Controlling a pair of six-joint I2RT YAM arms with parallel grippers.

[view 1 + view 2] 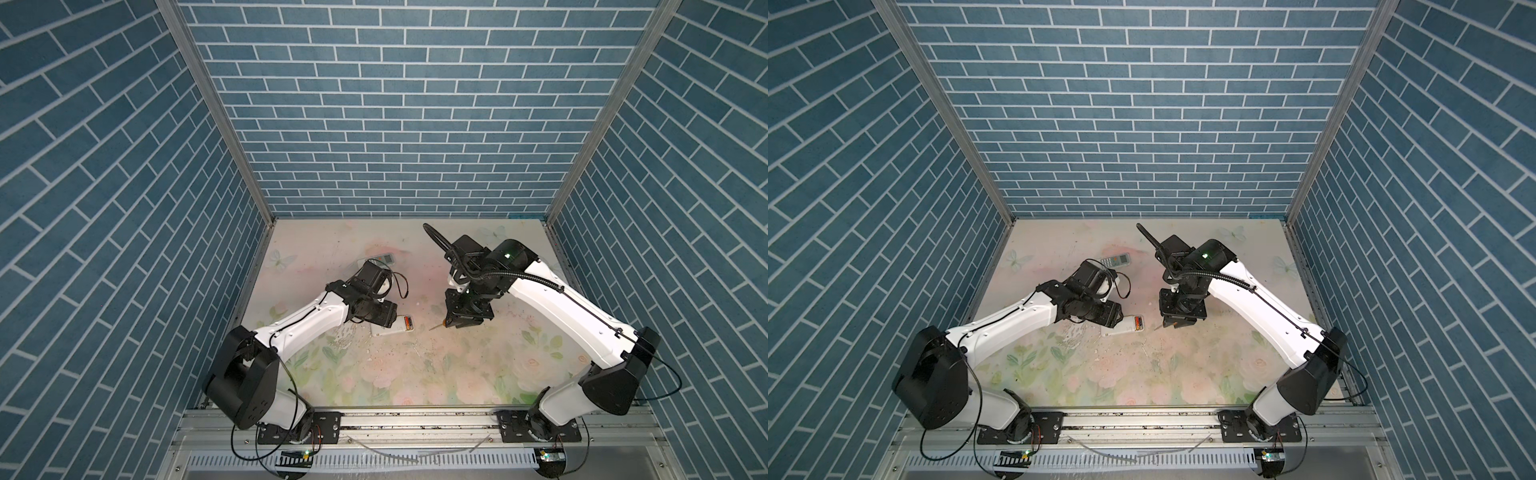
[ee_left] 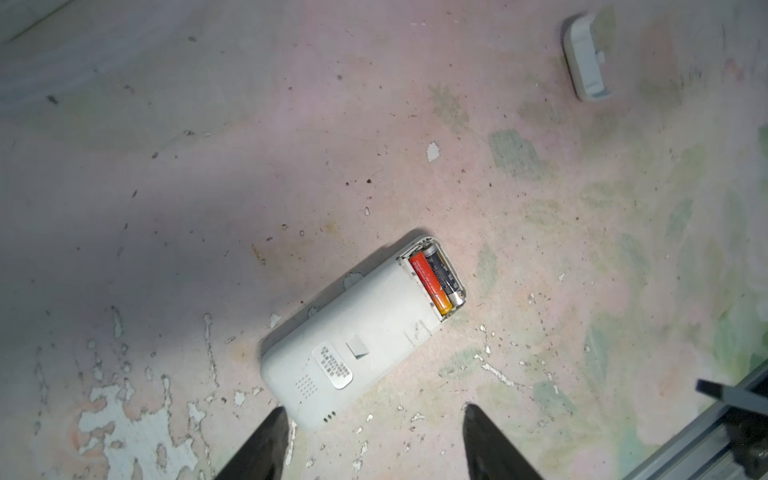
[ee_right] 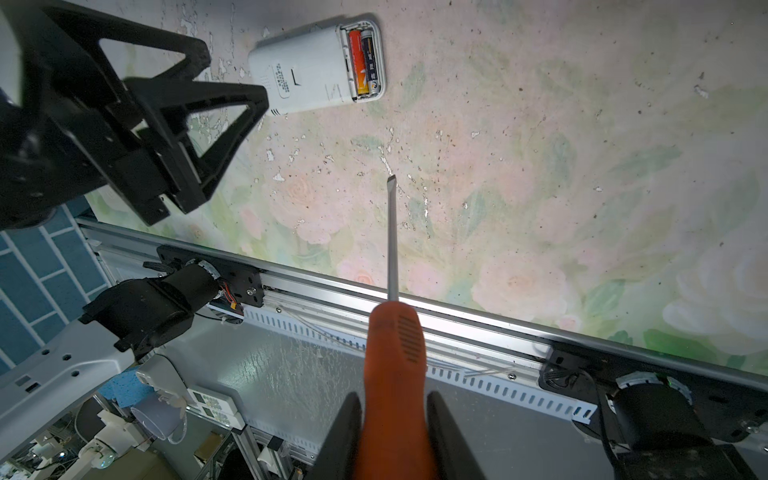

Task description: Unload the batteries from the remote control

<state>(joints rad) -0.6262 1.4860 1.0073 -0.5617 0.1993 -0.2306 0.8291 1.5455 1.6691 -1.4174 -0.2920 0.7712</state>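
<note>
Right gripper (image 3: 395, 401): fingers closed on the orange handle of the screwdriver (image 3: 395, 353). Its bare shaft points out over the table (image 2: 166, 166); the flat tip stops short of the remote control (image 3: 307, 66), clearly apart from it. Cannot tell whether the tip touches the surface.

Left gripper (image 2: 374, 411): fingers spread, nothing clamped. The closed end of the remote control lies just in front of them, near one fingertip.

Remote control: white, back side up, flat on the table. Battery bay at the end away from the left gripper is uncovered.
Bay contents: two batteries (image 3: 356, 58) side by side, both seated.
- orange battery (image 2: 428, 282), inner side
- black battery (image 2: 445, 274), against the end wall

Loose white cover (image 2: 588, 58) lies on the table, well apart from the remote control. Second remote (image 1: 384, 259), buttons up, sits toward the back, beyond the left arm.

Surface: pink-and-green floral print, worn, with white chipped patches and flecks around the remote control.

Enclosure: blue brick-pattern walls (image 1: 395, 104) on three sides; aluminium rail (image 1: 415, 419) along the front carries both arm bases.
</note>
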